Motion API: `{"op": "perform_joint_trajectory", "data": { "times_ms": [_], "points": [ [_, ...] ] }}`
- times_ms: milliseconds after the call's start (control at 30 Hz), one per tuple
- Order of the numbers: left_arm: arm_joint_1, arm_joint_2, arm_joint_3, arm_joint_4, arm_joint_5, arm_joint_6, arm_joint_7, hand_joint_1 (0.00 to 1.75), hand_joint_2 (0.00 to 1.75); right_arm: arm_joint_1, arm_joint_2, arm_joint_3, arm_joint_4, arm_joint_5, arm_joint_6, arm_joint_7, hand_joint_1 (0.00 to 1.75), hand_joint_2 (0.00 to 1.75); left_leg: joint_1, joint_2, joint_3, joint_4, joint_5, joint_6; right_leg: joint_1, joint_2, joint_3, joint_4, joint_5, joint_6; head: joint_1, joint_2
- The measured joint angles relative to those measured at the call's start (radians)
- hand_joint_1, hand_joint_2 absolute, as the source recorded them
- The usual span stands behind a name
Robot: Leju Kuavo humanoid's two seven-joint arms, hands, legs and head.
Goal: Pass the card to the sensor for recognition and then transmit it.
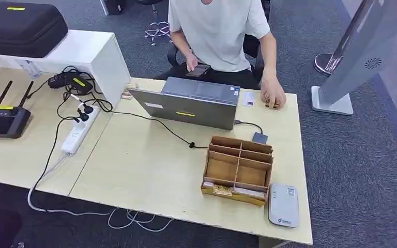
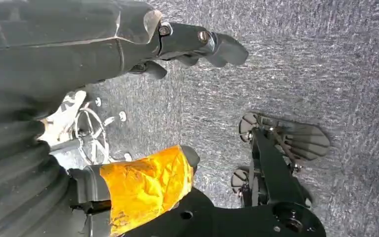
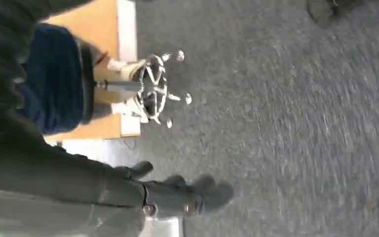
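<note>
A white card point(image 1: 248, 98) lies on the far side of the table, beside a seated person's hand point(image 1: 272, 96). More cards sit in the front slot of a wooden organizer point(image 1: 238, 168). A grey-white reader point(image 1: 283, 205) lies flat at the table's near right corner. A small dark pad point(image 1: 260, 138) sits behind the organizer, cabled to the laptop. My left hand point(image 2: 128, 49) hangs over the carpet, its fingers point(image 2: 217, 47) apart from the yellow-taped thumb point(image 2: 148, 187), holding nothing. My right hand point(image 3: 143, 192) also hangs over the carpet with its fingers point(image 3: 202, 195) stretched out and nothing in them.
A grey laptop point(image 1: 188, 106) stands open toward the person, who holds a phone point(image 1: 199, 70). A power strip point(image 1: 77, 132) with cables, a black controller point(image 1: 2, 119) and a black case point(image 1: 20, 26) are on the left. A grey kiosk stand point(image 1: 351, 62) rises at the right.
</note>
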Motion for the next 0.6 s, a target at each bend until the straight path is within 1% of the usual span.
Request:
{"op": "perform_joint_trajectory", "data": {
  "times_ms": [33,100,267,367,500,533,600],
  "points": [
    [0.000,0.000,0.000,0.000,0.000,0.000,0.001,0.00,1.75,0.002,0.004,0.013,0.001,0.020,0.011,-0.006,0.00,1.75,0.000,0.000,0.000,0.000,0.000,0.000,0.000,0.000,0.000,0.000,0.000,0.000,-0.002,0.000],
    [0.000,0.000,0.000,0.000,0.000,-0.003,0.007,0.00,1.75,0.006,0.017,0.040,0.002,0.042,0.026,-0.014,0.00,1.75,0.000,0.000,0.000,0.000,0.000,0.000,0.000,0.000,0.000,0.000,0.000,0.000,0.000,0.000],
    [0.000,0.003,0.000,0.000,0.002,-0.010,0.009,0.00,1.75,0.010,0.026,0.071,0.002,0.056,0.038,-0.017,0.00,1.75,-0.001,0.000,0.000,0.000,0.000,0.000,-0.001,0.000,0.001,0.000,0.000,0.000,-0.002,0.000],
    [0.002,0.006,-0.005,0.000,0.045,-0.040,0.008,0.00,1.75,0.017,0.026,0.098,0.002,0.082,0.042,-0.022,0.00,1.75,-0.001,0.000,0.000,0.000,0.000,0.000,-0.001,0.000,0.001,0.000,0.000,0.000,-0.001,0.000],
    [0.016,0.014,-0.062,0.000,0.119,-0.040,0.009,0.00,1.75,0.033,0.026,0.170,-0.005,0.033,0.040,-0.028,0.00,1.75,-0.001,0.000,0.000,0.000,0.000,0.000,-0.001,0.000,0.000,0.000,0.000,0.000,-0.001,0.000],
    [0.019,0.016,-0.079,0.000,0.139,-0.038,0.009,0.00,0.00,0.036,0.026,0.184,-0.007,0.016,0.040,-0.028,0.00,0.00,-0.001,0.000,0.000,0.000,0.000,0.000,-0.001,0.000,0.000,0.000,0.000,0.000,-0.001,0.000],
    [0.027,0.023,-0.114,0.000,0.176,-0.034,0.009,0.00,0.00,0.044,0.026,0.217,-0.012,-0.022,0.040,-0.031,0.00,0.00,-0.001,0.000,0.000,0.000,0.000,0.000,-0.001,0.000,0.000,0.000,0.000,0.000,-0.001,0.000]
  ]
}}
